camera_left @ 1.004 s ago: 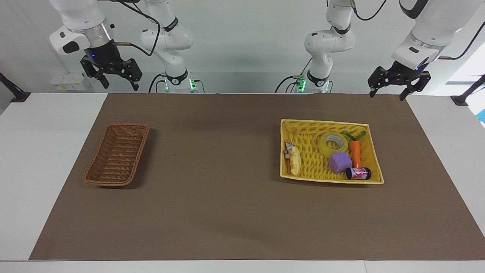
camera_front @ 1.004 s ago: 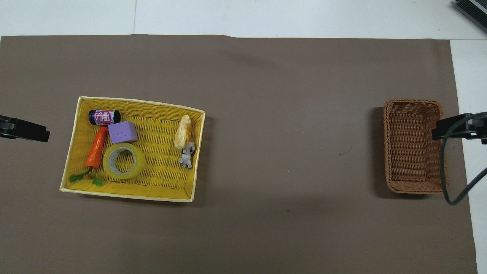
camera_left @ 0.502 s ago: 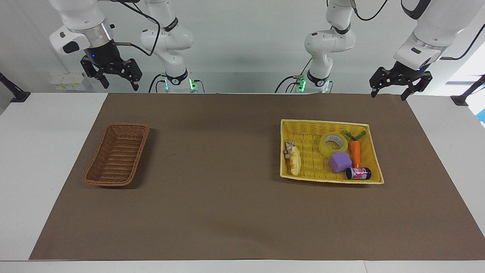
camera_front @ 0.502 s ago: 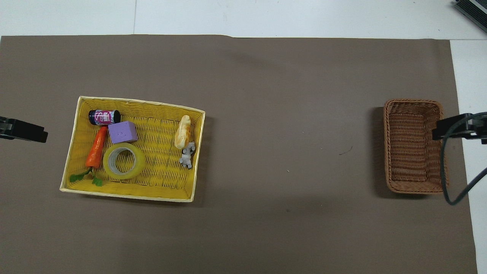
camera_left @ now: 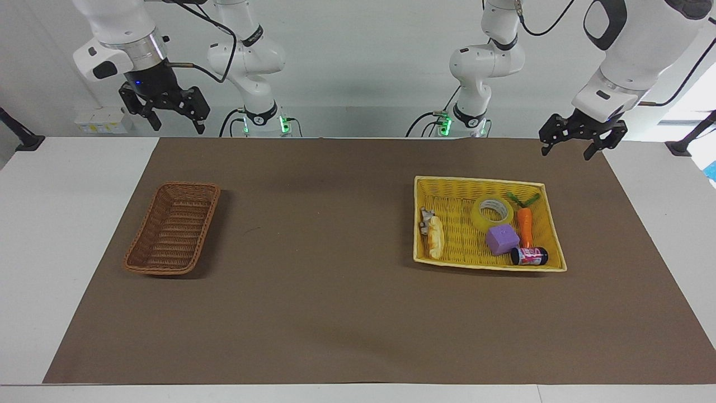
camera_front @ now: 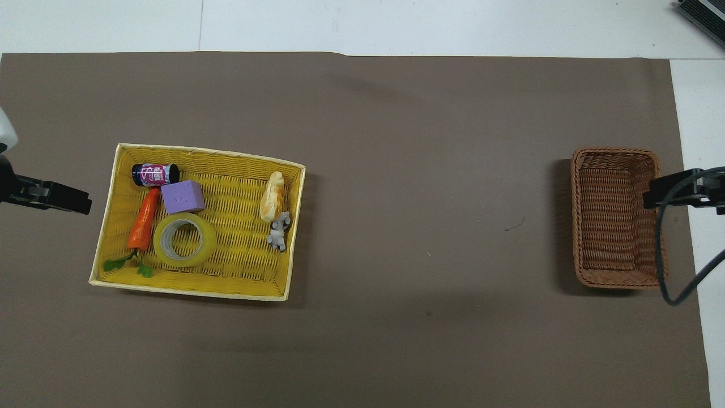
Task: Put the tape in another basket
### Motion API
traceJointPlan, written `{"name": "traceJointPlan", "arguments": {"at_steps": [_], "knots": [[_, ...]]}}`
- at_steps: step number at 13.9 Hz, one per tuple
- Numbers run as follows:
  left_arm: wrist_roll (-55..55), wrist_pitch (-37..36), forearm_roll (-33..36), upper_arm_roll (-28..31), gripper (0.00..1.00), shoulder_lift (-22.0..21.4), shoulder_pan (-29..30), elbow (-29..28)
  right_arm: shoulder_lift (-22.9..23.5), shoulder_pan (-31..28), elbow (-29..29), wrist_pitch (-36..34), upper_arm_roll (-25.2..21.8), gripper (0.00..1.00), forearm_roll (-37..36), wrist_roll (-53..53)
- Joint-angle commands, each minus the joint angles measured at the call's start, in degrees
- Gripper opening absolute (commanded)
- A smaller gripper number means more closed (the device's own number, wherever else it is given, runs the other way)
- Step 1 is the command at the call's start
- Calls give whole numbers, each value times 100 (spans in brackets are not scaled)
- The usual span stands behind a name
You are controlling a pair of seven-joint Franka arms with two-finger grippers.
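Note:
The tape (camera_left: 492, 212), a yellow translucent roll with a white core, lies flat in the yellow basket (camera_left: 475, 180) between a carrot and a purple cube; from overhead the tape (camera_front: 184, 240) is uncovered. The brown wicker basket (camera_left: 173, 229) stands empty at the right arm's end of the mat, also seen from above as the brown basket (camera_front: 616, 215). My left gripper (camera_left: 566, 152) hangs open in the air over the mat beside the yellow basket's corner toward the robots, holding nothing. My right gripper (camera_left: 178, 127) waits open, high over the brown basket's end of the mat.
In the yellow basket (camera_front: 209, 151) also lie a purple cube (camera_left: 502, 239), a carrot (camera_left: 524, 223), a small dark can (camera_left: 529, 256), a bread-like piece (camera_left: 436, 237) and a small grey toy (camera_left: 427, 216). A brown mat (camera_left: 335, 291) covers the table.
My left gripper has come down a little and moved toward the yellow basket. The right arm and all objects have stayed still.

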Motion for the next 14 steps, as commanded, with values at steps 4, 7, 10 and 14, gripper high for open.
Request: {"name": "traceJointPlan", "arguments": {"at_steps": [4,7,10,14], "knots": [[102,1536,-69,5,100,-458,49,-1805,-54,-38,-61,19,35,100,32,35],[102,2160,-69,5,100,-466,40,-2447,-54,-38,-61,19,35,100,32,35],[76,2609,-69,5,100,-546,84,-2764,-80,-38,-96,19,35,100,32,44],[93,3627,-69,5,100,-467,-21,-3624,-80,-38,-114,19,35,100,32,44]]}}
